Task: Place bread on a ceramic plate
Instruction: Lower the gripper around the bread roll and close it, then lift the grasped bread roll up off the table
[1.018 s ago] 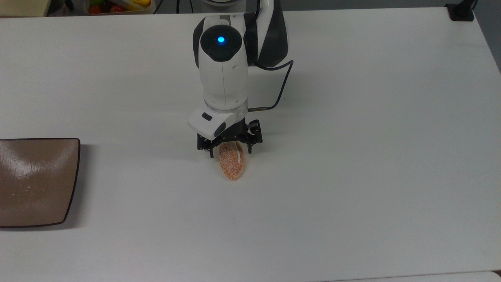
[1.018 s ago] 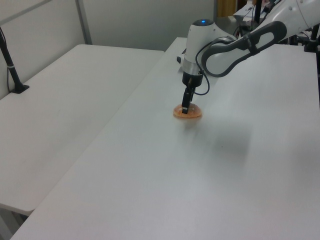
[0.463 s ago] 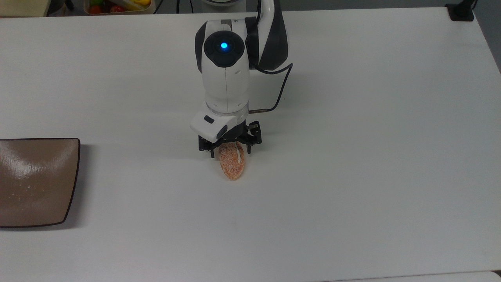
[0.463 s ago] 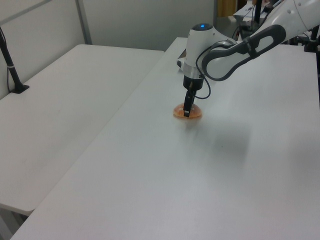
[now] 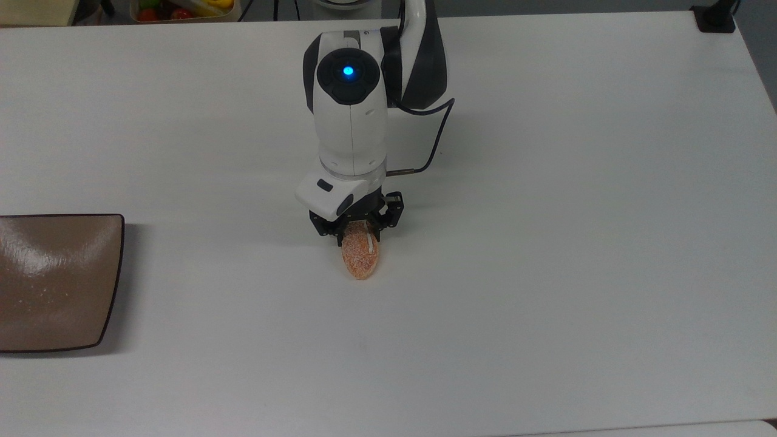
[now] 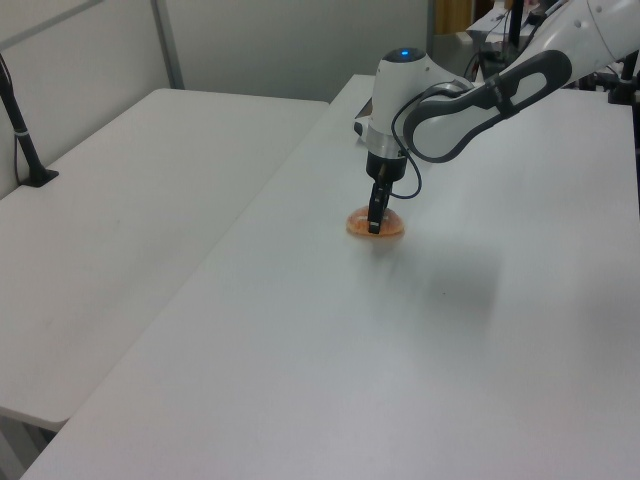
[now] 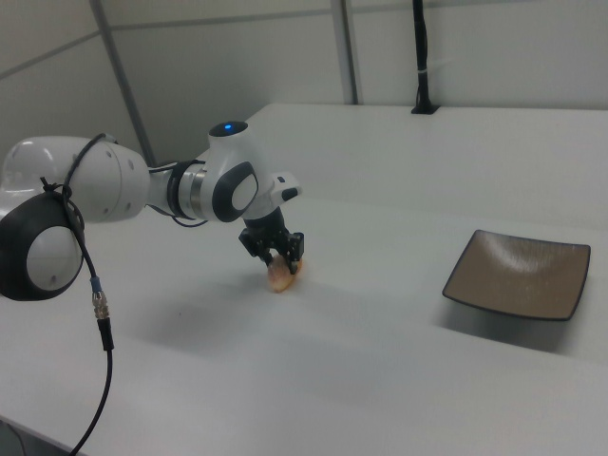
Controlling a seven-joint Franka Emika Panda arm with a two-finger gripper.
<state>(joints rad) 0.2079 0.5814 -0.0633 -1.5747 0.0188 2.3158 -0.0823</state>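
Observation:
The bread [image 5: 362, 262], a small orange-brown oval bun with a white stripe, lies on the white table near the middle of the top view. My gripper [image 5: 359, 238] points straight down over its far end, fingers pressed against both sides, shut on the bread. The bun still rests on the table, as the left view's bread [image 6: 391, 228] under the gripper [image 6: 374, 226] shows. The ceramic plate [image 5: 54, 279], glossy brown and square, lies at the top view's left edge, well apart from the bun. In the right view the plate [image 7: 518, 274] is to the right of the gripper [image 7: 278, 261] and bread [image 7: 284, 278].
A black cable [image 5: 440, 133] loops off the wrist. A bin of colourful items [image 5: 182, 9] sits beyond the top view's far left table edge, and a black post base [image 5: 716, 18] at its far right corner. A second table [image 6: 150, 200] adjoins in the left view.
The fingers have drawn in against the sides of the bread, which looks slightly narrower now. The arm shifted a little earlier, then held still. Bread and plate stay where they were.

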